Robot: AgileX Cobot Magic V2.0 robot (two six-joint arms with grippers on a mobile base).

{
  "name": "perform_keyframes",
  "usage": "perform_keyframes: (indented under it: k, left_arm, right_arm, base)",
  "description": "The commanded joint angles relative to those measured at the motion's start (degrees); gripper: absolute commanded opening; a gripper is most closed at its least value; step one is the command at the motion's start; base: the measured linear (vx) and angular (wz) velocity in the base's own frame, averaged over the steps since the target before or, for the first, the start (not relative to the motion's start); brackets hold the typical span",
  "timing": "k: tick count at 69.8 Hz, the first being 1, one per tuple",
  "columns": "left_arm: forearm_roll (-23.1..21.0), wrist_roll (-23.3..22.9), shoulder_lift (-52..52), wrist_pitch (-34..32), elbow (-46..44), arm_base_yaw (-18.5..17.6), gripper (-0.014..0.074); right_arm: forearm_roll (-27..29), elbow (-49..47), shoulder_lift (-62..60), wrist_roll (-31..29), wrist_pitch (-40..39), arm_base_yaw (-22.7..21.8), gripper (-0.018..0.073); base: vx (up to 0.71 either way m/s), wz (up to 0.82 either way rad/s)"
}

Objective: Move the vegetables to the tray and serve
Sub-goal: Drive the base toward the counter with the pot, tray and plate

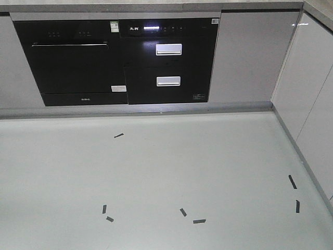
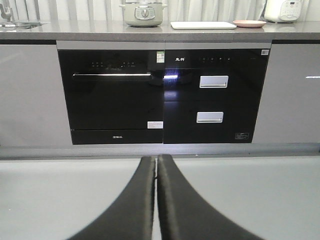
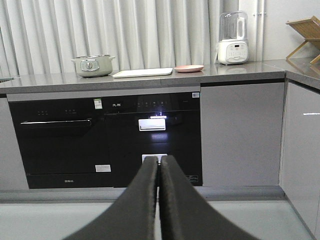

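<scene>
- The left pincer (image 2: 156, 160) is seen with its two black fingers (image 2: 142, 200) pressed together along their length; nothing is held between them.
- The right pincer (image 3: 159, 160) is closed up in the same way, with nothing gripped.
- Below and ahead of both pincers a smooth pale grey floor (image 1: 166, 172) is spread, marked with short black tape strips (image 1: 199, 221).
- Ahead of the pincers the floor is ended by a grey plinth (image 1: 156, 108) under the cabinets.
- Straight ahead, a black glass appliance (image 2: 112, 100) and a black drawer unit (image 2: 212, 95) with two silver handles are set into grey cabinet fronts.
- A small green and white sticker (image 2: 160, 57) and pale lettering are seen on the black fronts; none of it can be read.
- Above and beyond, a grey counter (image 3: 240, 72) is reached; on it a lidded pale green pot (image 3: 92, 65), the tray (image 3: 142, 73), a pink plate (image 3: 189, 68) just right of the tray, and a white blender (image 3: 233, 40) are stood.
- Whether the lettuce leaf lies on the plate cannot be told.
- Behind the counter pale curtains (image 3: 125, 30) are hung.
- To the right of the pincers the floor is bounded by a second run of cabinets (image 3: 300, 150), topped by a wooden rack (image 3: 305, 32).
</scene>
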Motion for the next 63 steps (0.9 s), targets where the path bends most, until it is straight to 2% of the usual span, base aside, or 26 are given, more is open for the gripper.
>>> perform_keyframes:
  k: [1,63]
  left_arm:
    - [0.0,-0.2,-0.8,-4.0,1.3,0.0,-0.0006]
    - [0.0,-0.2,-0.8,-4.0,1.3,0.0,-0.0006]
  right_arm:
    - [-0.6,0.8,-0.4,-0.1,-4.3,-0.2,-0.0003]
    - [-0.6,0.8,-0.4,-0.1,-4.3,-0.2,-0.0003]
  base:
    - [0.03,0.0]
    - [0.08,0.01]
